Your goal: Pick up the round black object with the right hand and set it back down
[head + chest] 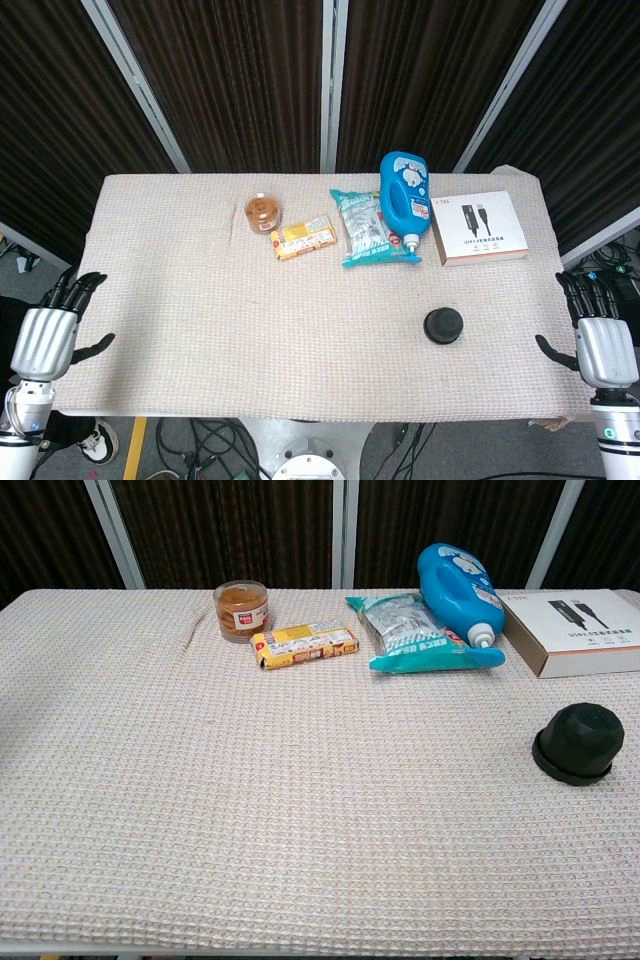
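Observation:
The round black object (443, 326) (579, 743) sits on the cloth-covered table (250, 330), toward the front right, with nothing touching it. My right hand (600, 335) hovers off the table's right edge, fingers spread and holding nothing, well to the right of the black object. Off the left edge, my left hand (50, 330) is likewise spread and holds nothing. Neither hand shows in the chest view.
Along the back of the table lie a small jar (263, 212), a yellow snack packet (303, 238), a teal pouch (368, 228), a blue bottle on its side (404, 203) and a white box (481, 228). Dark curtains hang behind.

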Controlling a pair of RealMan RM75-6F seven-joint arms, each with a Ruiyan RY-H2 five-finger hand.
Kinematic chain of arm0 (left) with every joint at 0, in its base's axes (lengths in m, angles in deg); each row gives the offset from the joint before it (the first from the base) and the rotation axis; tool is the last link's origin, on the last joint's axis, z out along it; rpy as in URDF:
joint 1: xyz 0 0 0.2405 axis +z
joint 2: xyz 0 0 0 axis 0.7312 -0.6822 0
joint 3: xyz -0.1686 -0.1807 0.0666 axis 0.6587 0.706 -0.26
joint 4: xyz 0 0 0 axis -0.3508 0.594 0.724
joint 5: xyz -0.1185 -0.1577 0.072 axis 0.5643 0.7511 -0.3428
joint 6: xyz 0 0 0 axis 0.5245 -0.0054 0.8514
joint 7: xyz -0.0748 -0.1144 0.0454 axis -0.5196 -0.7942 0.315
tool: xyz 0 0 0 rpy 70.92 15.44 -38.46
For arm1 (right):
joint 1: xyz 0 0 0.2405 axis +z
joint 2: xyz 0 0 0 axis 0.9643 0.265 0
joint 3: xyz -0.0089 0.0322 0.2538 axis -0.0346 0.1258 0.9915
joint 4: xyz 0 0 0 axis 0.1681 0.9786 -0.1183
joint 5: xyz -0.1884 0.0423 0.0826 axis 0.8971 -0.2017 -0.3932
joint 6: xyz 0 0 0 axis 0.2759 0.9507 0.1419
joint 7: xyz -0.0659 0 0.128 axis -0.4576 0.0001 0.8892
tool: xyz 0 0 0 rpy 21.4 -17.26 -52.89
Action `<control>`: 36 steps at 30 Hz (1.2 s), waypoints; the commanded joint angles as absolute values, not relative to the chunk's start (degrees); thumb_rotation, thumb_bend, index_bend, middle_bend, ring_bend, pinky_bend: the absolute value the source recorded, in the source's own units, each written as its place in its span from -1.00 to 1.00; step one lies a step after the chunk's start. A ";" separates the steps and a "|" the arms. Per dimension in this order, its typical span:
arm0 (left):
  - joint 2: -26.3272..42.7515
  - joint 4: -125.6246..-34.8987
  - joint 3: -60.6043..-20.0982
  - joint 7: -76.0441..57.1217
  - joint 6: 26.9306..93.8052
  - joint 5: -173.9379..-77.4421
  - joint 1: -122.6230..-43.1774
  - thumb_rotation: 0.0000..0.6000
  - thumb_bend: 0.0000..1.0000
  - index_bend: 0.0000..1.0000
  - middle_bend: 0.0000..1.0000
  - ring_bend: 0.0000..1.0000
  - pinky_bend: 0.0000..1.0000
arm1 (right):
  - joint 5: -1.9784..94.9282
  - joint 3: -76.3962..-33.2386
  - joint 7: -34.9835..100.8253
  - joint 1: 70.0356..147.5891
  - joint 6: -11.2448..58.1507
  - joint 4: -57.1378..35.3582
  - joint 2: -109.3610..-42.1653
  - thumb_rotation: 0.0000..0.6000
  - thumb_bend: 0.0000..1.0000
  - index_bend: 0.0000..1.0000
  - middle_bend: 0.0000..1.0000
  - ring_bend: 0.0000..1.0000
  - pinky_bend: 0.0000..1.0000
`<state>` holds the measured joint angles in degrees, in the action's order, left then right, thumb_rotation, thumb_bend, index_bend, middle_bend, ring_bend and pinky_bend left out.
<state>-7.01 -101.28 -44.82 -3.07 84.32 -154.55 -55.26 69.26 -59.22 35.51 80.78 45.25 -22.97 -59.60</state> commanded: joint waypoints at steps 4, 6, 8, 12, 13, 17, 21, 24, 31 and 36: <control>-6.83 -101.24 -44.92 -3.01 84.23 -154.56 -55.25 1.00 -0.73 -0.67 -0.69 -0.88 -0.39 | 69.33 -59.45 35.69 80.82 44.92 -22.85 -59.61 1.00 -0.78 -0.93 -0.82 -1.00 -1.00; -6.78 -101.23 -44.92 -3.01 84.21 -154.54 -55.25 1.00 -0.73 -0.67 -0.69 -0.88 -0.39 | 69.34 -59.66 35.63 80.92 44.44 -22.85 -59.65 1.00 -0.78 -0.93 -0.82 -1.00 -1.00; -6.81 -101.22 -44.86 -2.96 84.22 -154.52 -55.29 1.00 -0.73 -0.67 -0.69 -0.88 -0.39 | 69.42 -59.92 35.53 81.07 43.91 -22.79 -59.81 1.00 -0.78 -0.93 -0.81 -1.00 -1.00; -6.89 -101.43 -44.76 -2.84 84.34 -154.61 -55.32 1.00 -0.73 -0.67 -0.69 -0.88 -0.39 | 69.41 -60.48 35.37 81.87 41.89 -22.30 -60.79 1.00 -0.78 -0.93 -0.81 -1.00 -1.00; -6.98 -101.55 -44.78 -2.72 84.35 -154.68 -55.33 1.00 -0.73 -0.67 -0.69 -0.88 -0.39 | 69.36 -60.62 35.35 82.11 41.30 -22.20 -61.05 1.00 -0.78 -0.93 -0.81 -1.00 -1.00; -7.27 -101.98 -44.78 -2.83 84.38 -154.61 -55.25 1.00 -0.73 -0.67 -0.69 -0.88 -0.39 | 68.65 -61.36 35.12 83.25 37.90 -21.22 -62.40 1.00 -0.78 -0.93 -0.81 -1.00 -1.00; -7.03 -101.44 -45.03 -3.07 84.54 -154.95 -55.13 1.00 -0.73 -0.67 -0.69 -0.88 -0.39 | 67.82 -62.32 35.75 84.78 33.39 -19.87 -64.03 1.00 -0.78 -0.93 -0.80 -1.00 -1.00; -6.54 -100.89 -45.03 -3.83 84.47 -154.65 -55.06 1.00 -0.73 -0.67 -0.69 -0.88 -0.39 | 67.33 -62.42 35.50 86.10 30.82 -18.55 -65.45 1.00 -0.78 -0.93 -0.80 -1.00 -1.00; -6.56 -100.00 -45.02 -4.49 84.64 -154.59 -54.94 1.00 -0.73 -0.67 -0.69 -0.88 -0.39 | 65.83 -61.78 35.22 89.25 25.76 -16.20 -68.23 1.00 -0.78 -0.93 -0.80 -1.00 -1.00; -6.85 -99.83 -44.95 -4.95 84.87 -154.31 -54.69 1.00 -0.73 -0.67 -0.69 -0.88 -0.39 | 65.22 -61.30 36.07 91.34 23.00 -14.43 -70.43 1.00 -0.78 -0.98 -0.79 -1.00 -1.00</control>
